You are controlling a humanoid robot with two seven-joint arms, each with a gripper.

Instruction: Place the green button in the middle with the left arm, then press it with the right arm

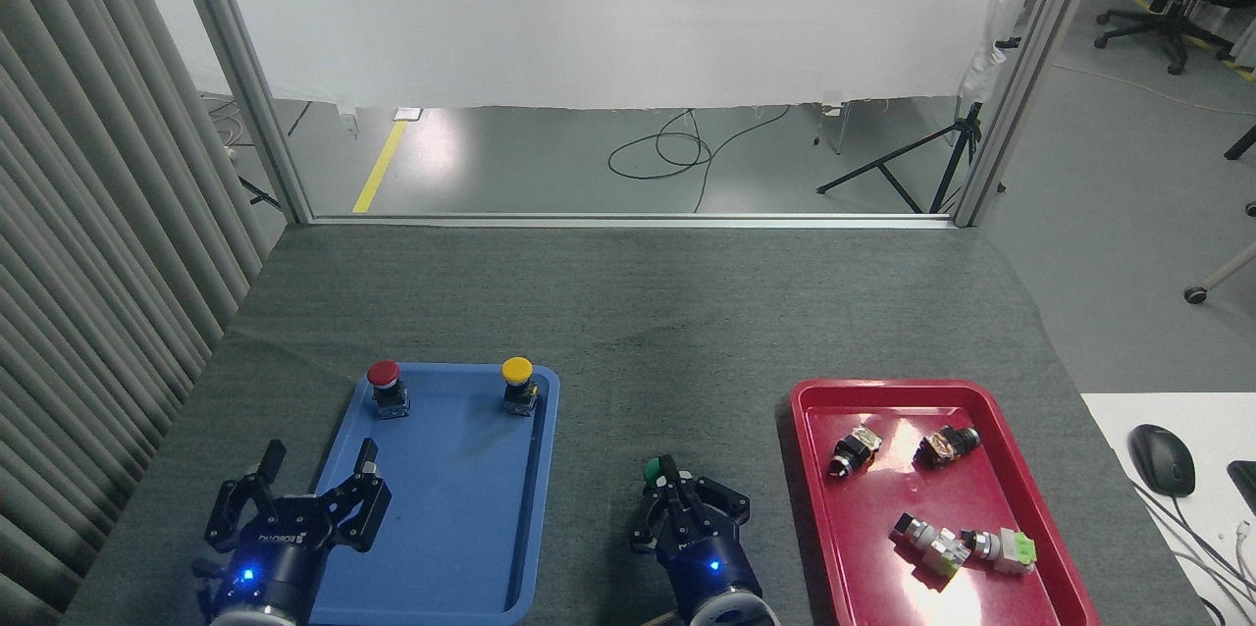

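The green button (pixel 650 473) stands on the dark grey fabric of the middle (pixel 628 351), between the two trays. Only a sliver of its green cap shows, because my right gripper (pixel 668 469) sits right over it with its fingers drawn together, tips on or just above the cap. I cannot tell whether they touch it. My left gripper (pixel 318 461) is open at the lower left, over the near left corner of the blue tray (pixel 461 547), holding nothing.
A red button (pixel 383 374) and a yellow button (pixel 517 371) stand at the blue tray's far end. The red tray (pixel 1020 498) on the right holds several loose switch parts. A ribbed curtain lines the left side; a mouse (pixel 1162 458) lies on a white desk at the right.
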